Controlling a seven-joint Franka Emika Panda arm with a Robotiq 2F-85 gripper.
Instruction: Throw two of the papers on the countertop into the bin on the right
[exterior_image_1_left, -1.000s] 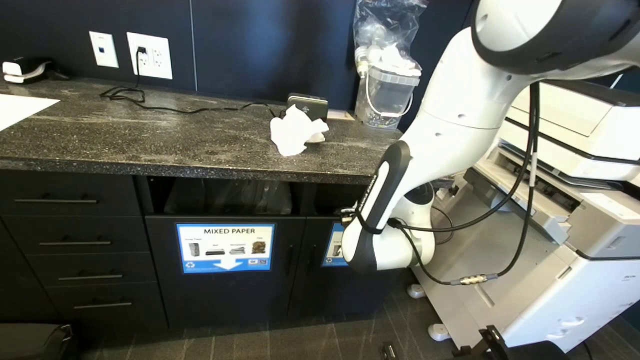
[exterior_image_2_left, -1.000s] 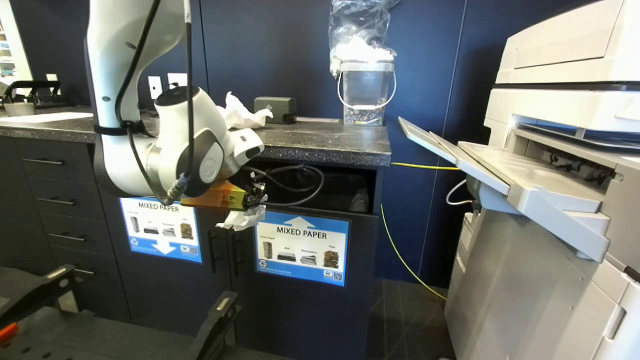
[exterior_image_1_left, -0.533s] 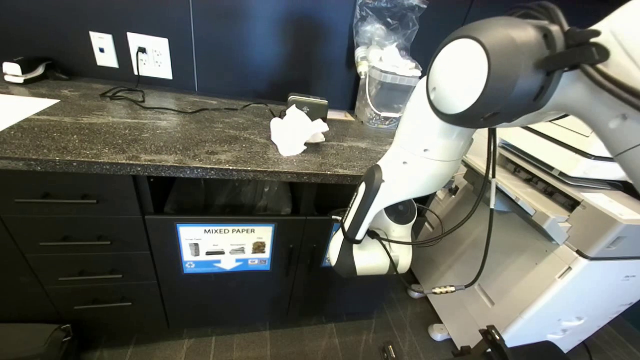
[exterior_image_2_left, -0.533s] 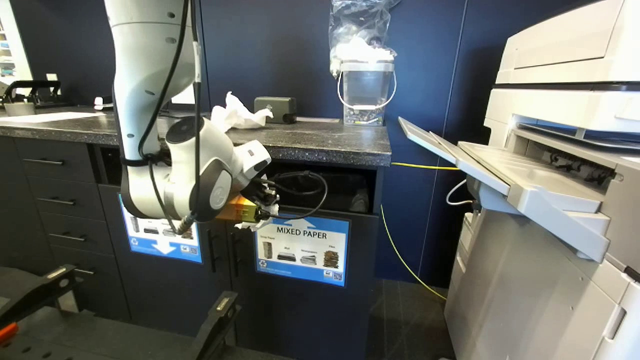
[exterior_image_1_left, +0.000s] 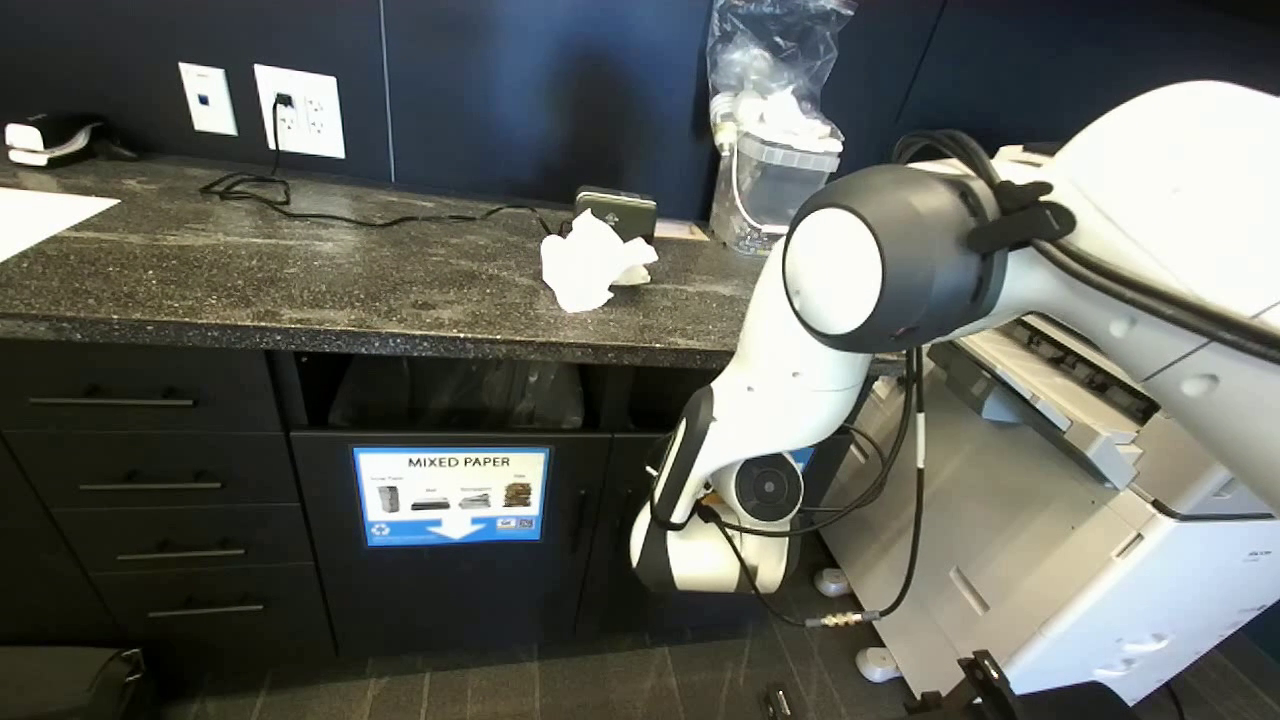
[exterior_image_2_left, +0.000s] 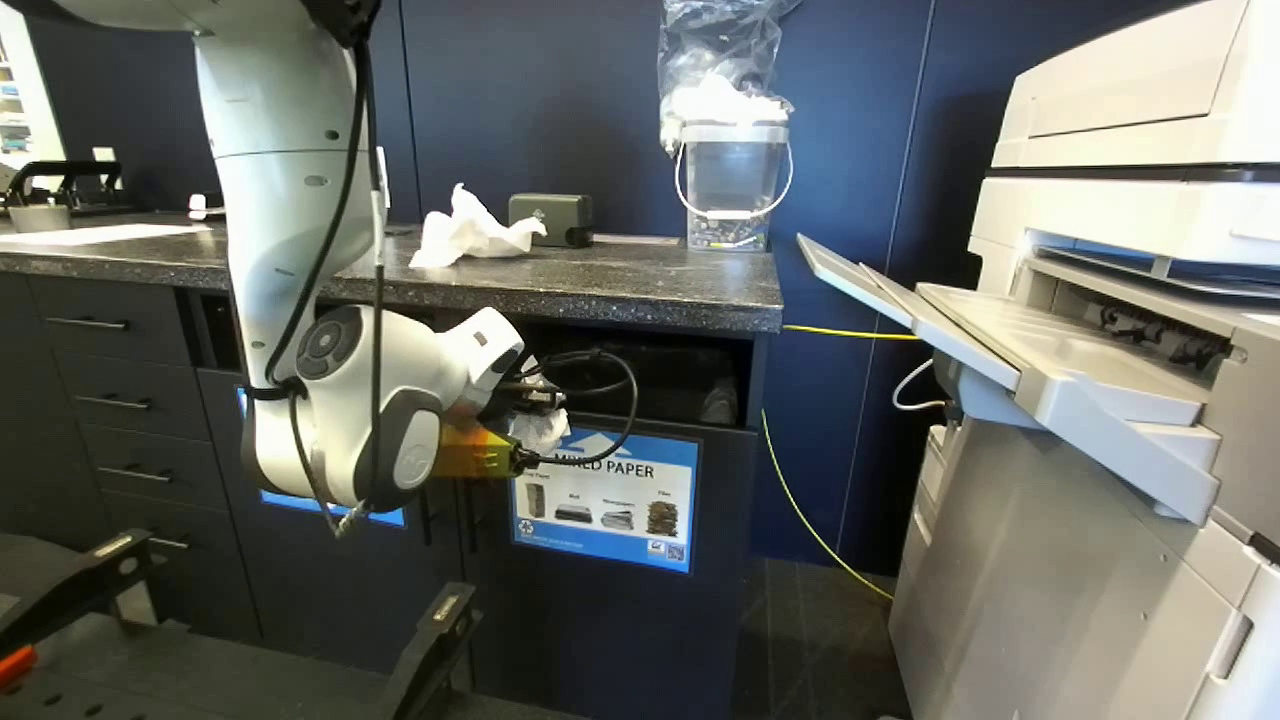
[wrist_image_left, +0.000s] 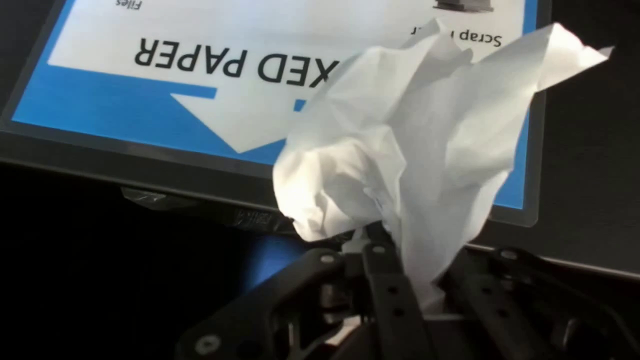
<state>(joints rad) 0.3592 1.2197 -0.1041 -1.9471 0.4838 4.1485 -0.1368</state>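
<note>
Dark plastic (exterior_image_2_left: 718, 402), perhaps, in bin (exterior_image_2_left: 610, 640)

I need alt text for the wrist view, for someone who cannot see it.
A black gripper holds a crumpled white paper in front of a dark bin and its blue-and-white sign. The sign appears upside down, partly covered by the paper; its large visible letters read "XED PAPER".

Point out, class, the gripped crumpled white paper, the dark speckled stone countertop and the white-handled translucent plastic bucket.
Gripped paper (wrist_image_left: 425, 135): wrist view, creased middle.
Stone countertop (exterior_image_1_left: 390, 280): in an exterior view, bare top.
Plastic bucket (exterior_image_2_left: 735, 175): in an exterior view, front wall.
</note>
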